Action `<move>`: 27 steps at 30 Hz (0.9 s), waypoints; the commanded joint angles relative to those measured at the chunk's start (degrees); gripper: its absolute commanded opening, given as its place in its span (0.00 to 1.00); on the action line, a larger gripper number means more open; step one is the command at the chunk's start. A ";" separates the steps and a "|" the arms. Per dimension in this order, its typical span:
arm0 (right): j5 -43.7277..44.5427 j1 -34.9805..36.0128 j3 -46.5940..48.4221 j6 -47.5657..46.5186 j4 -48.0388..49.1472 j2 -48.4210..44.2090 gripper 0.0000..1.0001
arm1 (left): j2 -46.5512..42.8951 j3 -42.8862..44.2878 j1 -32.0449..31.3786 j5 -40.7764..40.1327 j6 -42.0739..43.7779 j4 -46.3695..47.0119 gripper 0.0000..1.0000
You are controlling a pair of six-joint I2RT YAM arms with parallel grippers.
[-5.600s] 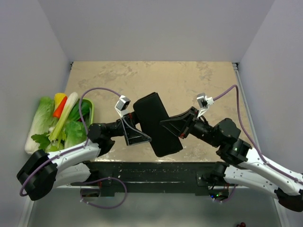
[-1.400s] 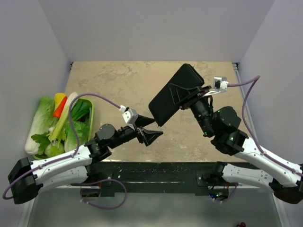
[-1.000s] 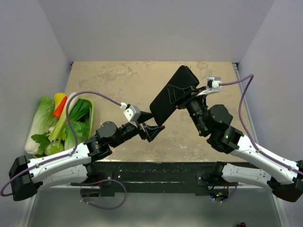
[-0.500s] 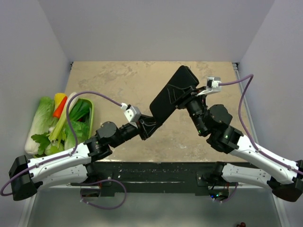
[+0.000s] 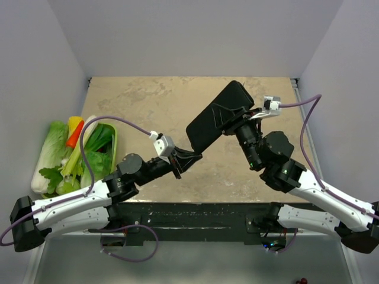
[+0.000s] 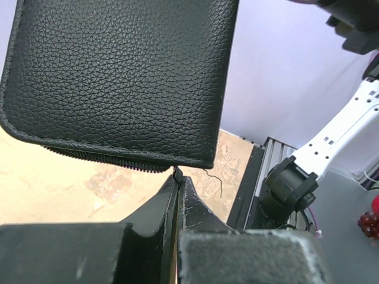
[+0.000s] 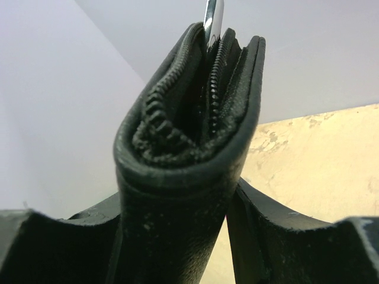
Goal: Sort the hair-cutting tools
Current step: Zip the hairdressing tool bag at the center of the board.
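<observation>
A black leather zip case (image 5: 218, 120) hangs tilted above the table, and my right gripper (image 5: 238, 122) is shut on it. In the right wrist view its fingers (image 7: 263, 210) squeeze the case (image 7: 177, 177) from both sides. The partly open zip faces the camera. A sliver of silver metal (image 7: 214, 14) pokes out at the top; I cannot tell what it is. The hair-cutting tools are otherwise hidden. My left gripper (image 5: 193, 154) is shut on the small zipper pull (image 6: 176, 173) at the lower corner of the case (image 6: 118, 71).
A green tray of vegetables (image 5: 71, 155) lies at the table's left edge. The beige table (image 5: 148, 100) is walled on three sides. The right arm's base (image 6: 290, 189) and some red berries (image 6: 369, 223) show past the near edge.
The left gripper moved down to the case's lower corner and closed its jaws on the zipper pull. Earlier the case was held up between both grippers; the right gripper now holds it up.
</observation>
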 commanded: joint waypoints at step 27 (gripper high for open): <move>-8.89 0.07 6.93 -6.39 -13.20 -3.16 0.00 | -7.45 2.85 0.24 -5.96 1.29 -3.70 0.00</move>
